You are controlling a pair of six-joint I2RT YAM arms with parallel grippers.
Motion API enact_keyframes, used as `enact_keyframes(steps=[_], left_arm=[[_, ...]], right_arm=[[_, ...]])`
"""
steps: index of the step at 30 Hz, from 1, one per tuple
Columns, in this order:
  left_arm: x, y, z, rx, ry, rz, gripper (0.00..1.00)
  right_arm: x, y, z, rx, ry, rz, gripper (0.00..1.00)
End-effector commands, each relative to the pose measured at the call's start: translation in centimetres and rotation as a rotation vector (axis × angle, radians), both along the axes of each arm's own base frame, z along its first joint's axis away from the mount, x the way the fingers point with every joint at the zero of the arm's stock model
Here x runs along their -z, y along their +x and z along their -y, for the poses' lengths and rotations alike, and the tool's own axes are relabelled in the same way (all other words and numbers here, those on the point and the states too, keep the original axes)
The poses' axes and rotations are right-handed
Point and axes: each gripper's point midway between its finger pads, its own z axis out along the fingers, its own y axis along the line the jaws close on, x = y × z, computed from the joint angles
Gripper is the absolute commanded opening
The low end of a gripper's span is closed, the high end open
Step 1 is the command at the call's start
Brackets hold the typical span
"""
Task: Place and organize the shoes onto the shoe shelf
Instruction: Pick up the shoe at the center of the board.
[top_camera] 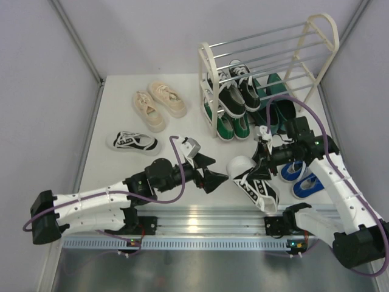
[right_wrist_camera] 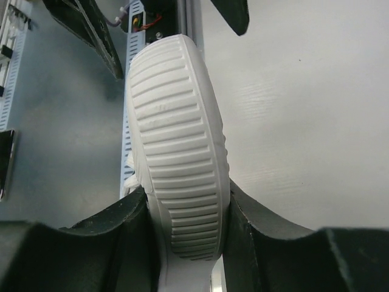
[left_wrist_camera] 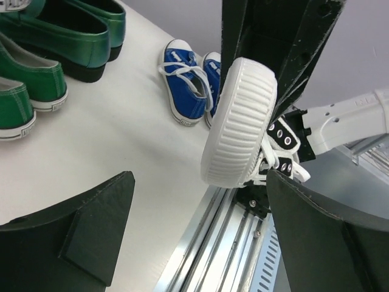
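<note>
My right gripper (top_camera: 261, 163) is shut on a black-and-white striped sneaker (top_camera: 254, 184) and holds it tilted above the table's near edge. In the right wrist view its ribbed white sole (right_wrist_camera: 179, 140) is clamped between the right gripper (right_wrist_camera: 188, 234). My left gripper (top_camera: 214, 174) is open and empty just left of that shoe; the left wrist view shows the sole (left_wrist_camera: 240, 121) ahead of the gripper (left_wrist_camera: 200, 243). The other striped sneaker (top_camera: 134, 142) lies on the table at left. The shoe shelf (top_camera: 205, 79) stands at the back right.
Cream sneakers (top_camera: 159, 103) lie left of the shelf. Black sneakers (top_camera: 234, 91) sit on a shelf tier, with green canvas sneakers (top_camera: 234, 126) and dark green loafers (top_camera: 276, 103) at its base. Blue sneakers (top_camera: 301, 176) lie under my right arm. A metal rail (top_camera: 200, 228) runs along the near edge.
</note>
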Motion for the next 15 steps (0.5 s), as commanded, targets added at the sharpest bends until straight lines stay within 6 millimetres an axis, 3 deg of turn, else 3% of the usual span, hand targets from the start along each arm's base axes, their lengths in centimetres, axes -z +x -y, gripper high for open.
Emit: enact_keyframes(steps=[1,5,15], left_arm=[[-3.8,-1.2,1.1,0.106,-0.133,0.144,0.94],[-4.9,-1.6,2.0,0.153,-0.158,0.198,0.94],[-3.0,-1.7,5.2,0.236,-0.094,0.171,0.85]], right_arm=[[-2.1,-1.1,-1.0,-0.118,0.07,0.097,0.0],[-1.8,-1.9,-1.3,-0.161,0.074,0.104,0.0],[-1.8,-2.6,-1.7,-0.215,0.078,0.123,0.0]])
